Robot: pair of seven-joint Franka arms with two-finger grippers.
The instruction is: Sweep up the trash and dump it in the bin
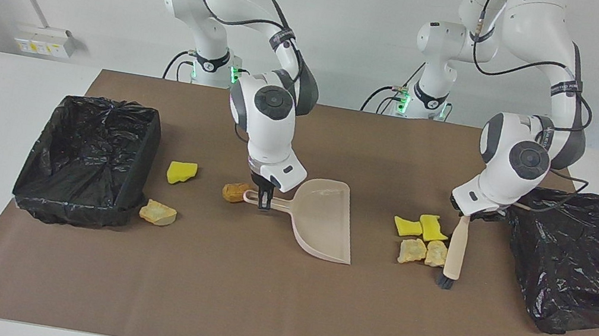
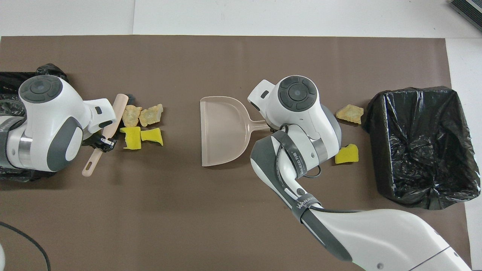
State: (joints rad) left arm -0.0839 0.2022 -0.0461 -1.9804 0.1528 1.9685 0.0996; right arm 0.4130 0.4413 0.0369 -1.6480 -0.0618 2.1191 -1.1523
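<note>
Here, in the facing view, the right gripper (image 1: 264, 201) pinches the dustpan (image 1: 323, 220) by its handle, its fingers closed on it, with an orange-brown lump (image 1: 235, 192) touching that handle. The left gripper (image 1: 463, 213) clamps the brush (image 1: 455, 254), bristles down on the desk (image 1: 254, 305), just beside four scraps (image 1: 420, 240). A yellow chunk (image 1: 181, 172) and a tan chunk (image 1: 158, 213) lie near the lined bin (image 1: 87, 161).

From overhead, the same four scraps (image 2: 142, 126) sit between brush (image 2: 107, 131) and dustpan (image 2: 224, 130); a second black liner (image 2: 9, 81) shows under the left arm.
</note>
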